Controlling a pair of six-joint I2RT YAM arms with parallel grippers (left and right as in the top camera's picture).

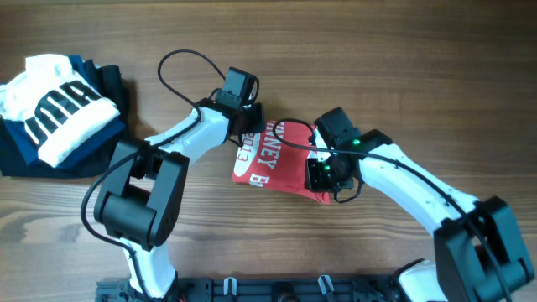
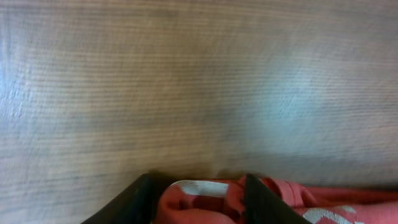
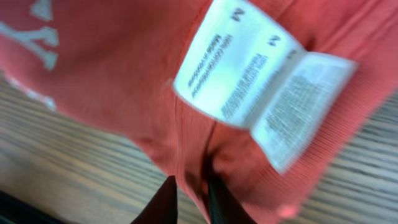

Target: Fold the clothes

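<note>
The clothes (image 1: 277, 159), a red T-shirt with white lettering, lie folded into a small bundle mid-table. My left gripper (image 1: 247, 126) is at the bundle's upper left edge. In the left wrist view a bunched fold of the clothes (image 2: 205, 202) with a white neck patch fills the space between the left gripper's (image 2: 199, 186) black fingers. My right gripper (image 1: 323, 174) is at the bundle's right edge. In the right wrist view its narrow jaws (image 3: 191, 186) pinch a hanging fold of the clothes (image 3: 124, 74), below the white care label (image 3: 249, 81).
A pile of other garments (image 1: 59, 109), white with black block letters on top of navy and black ones, lies at the far left. A black rail (image 1: 277, 289) runs along the table's front edge between the arm bases.
</note>
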